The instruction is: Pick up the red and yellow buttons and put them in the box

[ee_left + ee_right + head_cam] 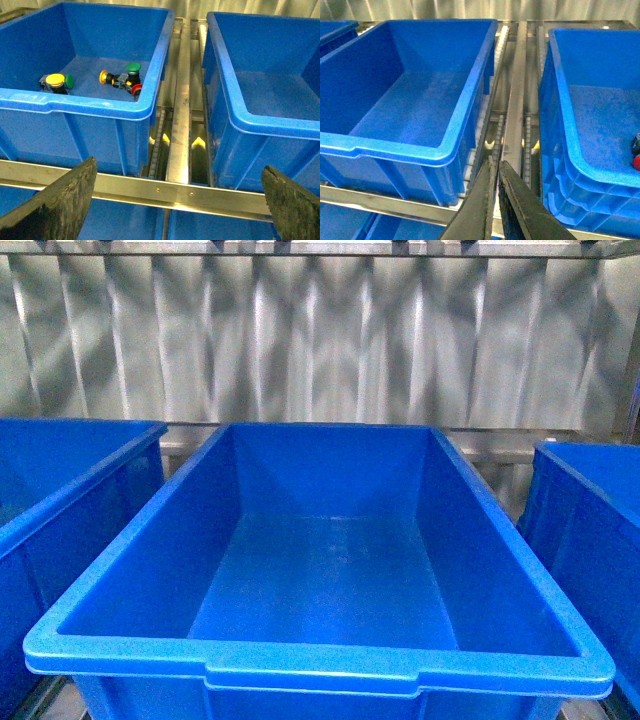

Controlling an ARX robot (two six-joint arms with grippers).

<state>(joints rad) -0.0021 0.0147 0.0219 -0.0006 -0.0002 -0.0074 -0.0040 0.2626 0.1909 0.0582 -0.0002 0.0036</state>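
Picking not begun: left gripper (179, 167), spread wide, must reach forward-left for the yellow button (55, 80); right gripper (496, 165) is pinched together.

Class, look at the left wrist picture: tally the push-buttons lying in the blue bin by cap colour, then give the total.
Yellow-capped buttons: 2
Green-capped buttons: 2
Red-capped button: 1
Total: 5
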